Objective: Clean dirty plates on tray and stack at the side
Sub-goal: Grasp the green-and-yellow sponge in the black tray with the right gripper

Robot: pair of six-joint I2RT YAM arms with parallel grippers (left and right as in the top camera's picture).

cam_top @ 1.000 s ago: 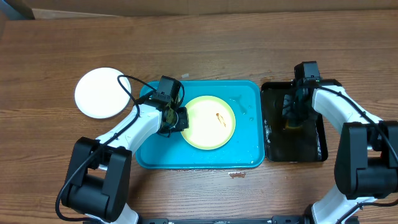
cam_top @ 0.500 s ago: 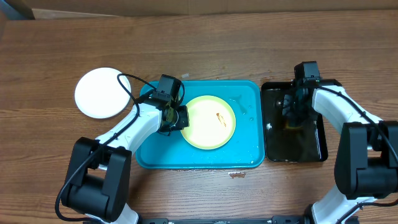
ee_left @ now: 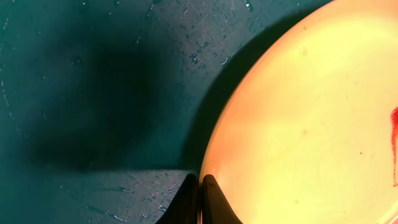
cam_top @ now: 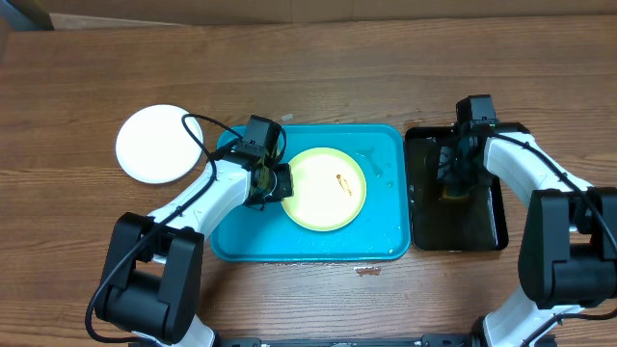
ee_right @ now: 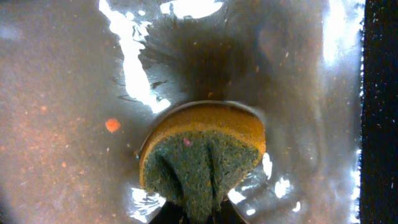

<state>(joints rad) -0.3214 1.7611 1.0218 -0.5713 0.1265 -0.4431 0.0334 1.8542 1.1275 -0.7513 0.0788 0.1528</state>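
Left hand [cam_top: 279, 181] pinches the left rim of a yellow-green plate [cam_top: 330, 193], smeared red, lying in the turquoise tray [cam_top: 386, 243]. Right hand [cam_top: 453, 179] squeezes a folded sponge [ee_right: 202, 158] over the wet black tray [cam_top: 484, 231]. A white plate [cam_top: 154, 145] sits well left on the table [cam_top: 337, 67].

White arms [cam_top: 207, 196], black joints [cam_top: 154, 265], black cables [cam_top: 199, 132]

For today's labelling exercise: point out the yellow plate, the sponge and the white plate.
yellow plate [cam_top: 320, 199], overhead view, bare centre.
sponge [ee_right: 199, 168], right wrist view, green scouring face.
white plate [cam_top: 154, 145], overhead view, its centre.
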